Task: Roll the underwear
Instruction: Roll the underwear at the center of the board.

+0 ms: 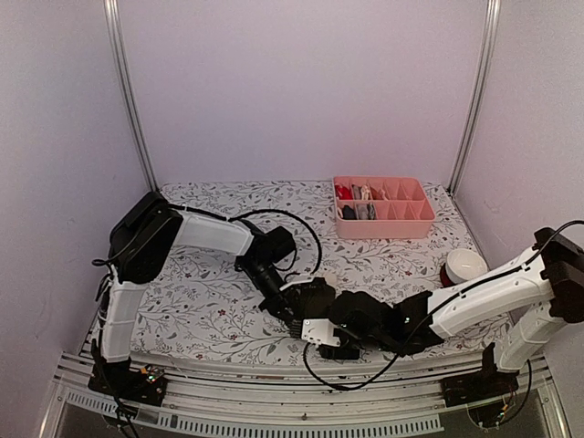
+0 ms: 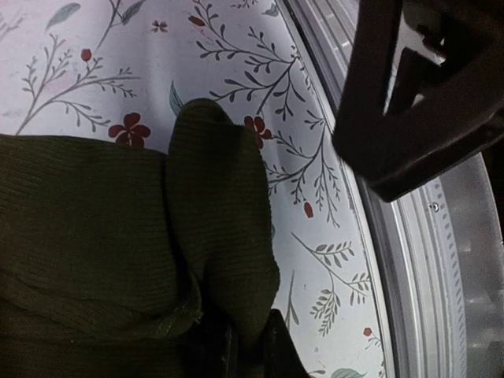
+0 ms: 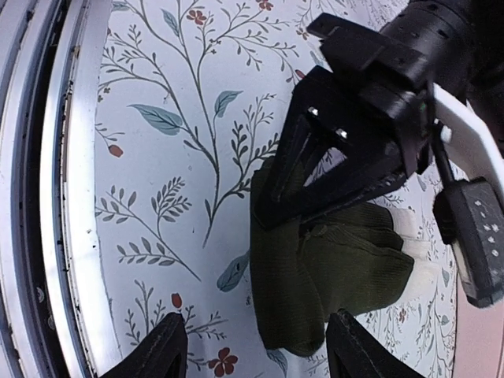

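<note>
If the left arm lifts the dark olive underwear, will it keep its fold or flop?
Probably flops: the olive underwear is soft ribbed knit lying in loose folds. Likely light; it bunches where the left gripper pinches it.

Ribbed matt cloth underwear [image 2: 94,236] on smooth printed table cover [image 2: 79,79]

Pink tray [image 1: 383,229] and white round object [image 1: 465,264] on floral cloth [image 1: 201,301]

olive underwear [image 3: 315,276] | dark ribbed knit, folded over itself in thick layers | flat on table [image 1: 201,292], by near edge | other underwear [image 1: 354,203] | red, dark, pale, in pink tray [image 1: 383,229], left compartments, far-right corner
</note>
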### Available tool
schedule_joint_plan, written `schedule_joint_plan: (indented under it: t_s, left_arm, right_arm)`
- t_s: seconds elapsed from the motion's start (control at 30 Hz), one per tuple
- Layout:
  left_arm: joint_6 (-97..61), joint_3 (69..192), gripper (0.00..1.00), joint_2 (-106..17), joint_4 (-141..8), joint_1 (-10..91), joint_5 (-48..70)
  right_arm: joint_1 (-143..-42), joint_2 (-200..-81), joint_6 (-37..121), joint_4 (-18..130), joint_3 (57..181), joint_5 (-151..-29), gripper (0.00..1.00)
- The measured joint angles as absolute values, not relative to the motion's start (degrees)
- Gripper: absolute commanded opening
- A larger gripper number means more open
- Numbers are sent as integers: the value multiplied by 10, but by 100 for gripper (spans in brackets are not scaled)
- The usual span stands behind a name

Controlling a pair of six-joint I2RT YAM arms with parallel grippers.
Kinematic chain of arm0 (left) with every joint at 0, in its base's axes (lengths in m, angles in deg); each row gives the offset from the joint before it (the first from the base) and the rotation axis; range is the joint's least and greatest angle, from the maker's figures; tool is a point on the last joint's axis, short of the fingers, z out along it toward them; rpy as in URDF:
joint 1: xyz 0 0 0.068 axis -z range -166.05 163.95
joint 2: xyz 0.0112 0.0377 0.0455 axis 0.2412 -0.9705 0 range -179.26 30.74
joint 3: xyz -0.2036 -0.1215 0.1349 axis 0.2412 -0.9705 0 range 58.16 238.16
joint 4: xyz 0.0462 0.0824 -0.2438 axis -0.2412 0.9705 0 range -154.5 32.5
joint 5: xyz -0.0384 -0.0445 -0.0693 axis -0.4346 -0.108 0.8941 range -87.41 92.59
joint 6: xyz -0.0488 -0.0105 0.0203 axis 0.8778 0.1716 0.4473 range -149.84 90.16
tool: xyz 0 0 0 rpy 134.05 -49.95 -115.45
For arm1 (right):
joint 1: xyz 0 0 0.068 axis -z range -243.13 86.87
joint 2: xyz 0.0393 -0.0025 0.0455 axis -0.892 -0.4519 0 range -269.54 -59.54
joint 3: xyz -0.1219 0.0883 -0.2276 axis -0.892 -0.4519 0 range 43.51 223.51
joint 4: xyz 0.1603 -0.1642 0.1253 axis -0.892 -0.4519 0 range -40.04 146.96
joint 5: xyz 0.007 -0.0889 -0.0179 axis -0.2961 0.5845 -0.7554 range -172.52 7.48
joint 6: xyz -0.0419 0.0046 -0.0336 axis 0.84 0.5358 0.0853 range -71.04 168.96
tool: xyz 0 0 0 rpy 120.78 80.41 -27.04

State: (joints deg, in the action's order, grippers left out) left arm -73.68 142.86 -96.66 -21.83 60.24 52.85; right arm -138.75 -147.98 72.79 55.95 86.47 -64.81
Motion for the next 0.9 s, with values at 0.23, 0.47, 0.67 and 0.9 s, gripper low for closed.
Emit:
schedule_joint_plan:
  t_s: [0.23,0.47,0.67,0.9]
  left_arm:
    - [-728,1467,0,-1001,-158,594,564]
    - [-726,1473,0,-1005,-136,594,574]
    - [-726,1473,11,-1005,-128,591,570]
    - [-723,1441,60,-972,-148,590,555]
  right_arm:
    - [-1389,-1590,778,570,919,-605,53]
    - [-1388,-1641,800,593,940,-566,19]
    - [-1385,-1662,794,599,951,-560,3]
    - [-1365,-1661,769,580,964,-610,3]
